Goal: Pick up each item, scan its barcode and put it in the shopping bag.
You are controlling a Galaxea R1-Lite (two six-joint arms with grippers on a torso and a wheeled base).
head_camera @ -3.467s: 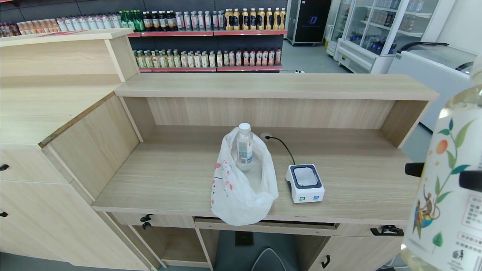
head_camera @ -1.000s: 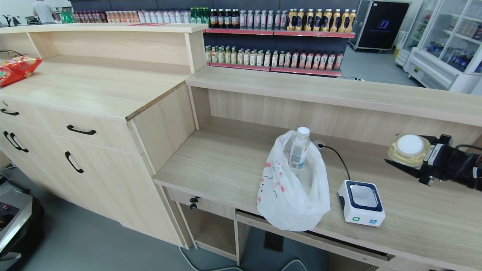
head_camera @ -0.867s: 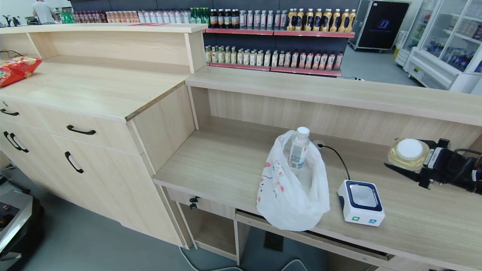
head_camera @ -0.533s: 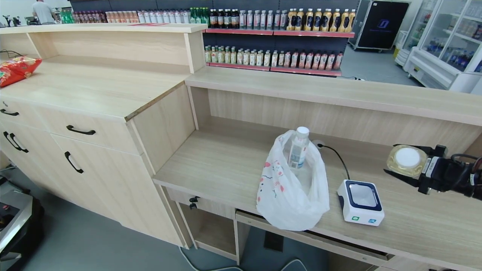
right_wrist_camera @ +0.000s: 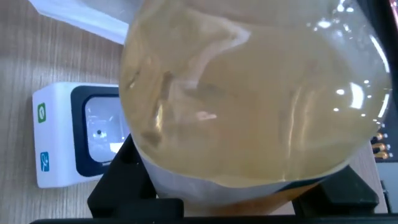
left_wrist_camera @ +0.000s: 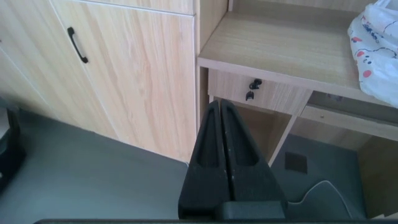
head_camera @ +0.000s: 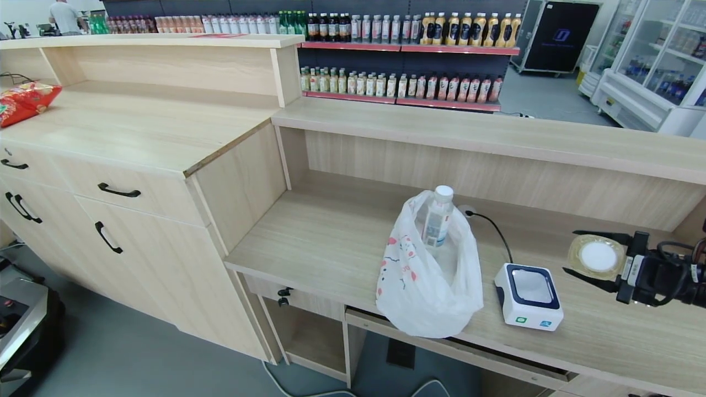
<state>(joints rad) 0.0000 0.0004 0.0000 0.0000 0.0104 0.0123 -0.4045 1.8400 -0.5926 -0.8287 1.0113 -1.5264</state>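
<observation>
My right gripper [head_camera: 594, 258] is shut on a clear bottle of pale yellow drink [head_camera: 596, 257] with a white cap, held tilted over the counter to the right of the white barcode scanner [head_camera: 528, 296]. In the right wrist view the bottle [right_wrist_camera: 249, 93] looms large, with the scanner [right_wrist_camera: 78, 134] on the wood beside it. The white shopping bag [head_camera: 427, 275] stands left of the scanner, with a water bottle [head_camera: 438, 218] upright inside. My left gripper [left_wrist_camera: 225, 134] is shut and hangs low in front of the cabinet, off the counter's left corner.
The scanner's black cable [head_camera: 493, 229] runs to a hole at the back of the counter [head_camera: 331, 242]. A raised shelf [head_camera: 469, 132] overhangs behind. A taller cabinet [head_camera: 138, 138] stands to the left with a red snack bag [head_camera: 25, 99] on it.
The head camera has turned left since the earliest frame. Over the last second my right gripper has lowered the drink bottle toward the counter, staying to the right of the scanner.
</observation>
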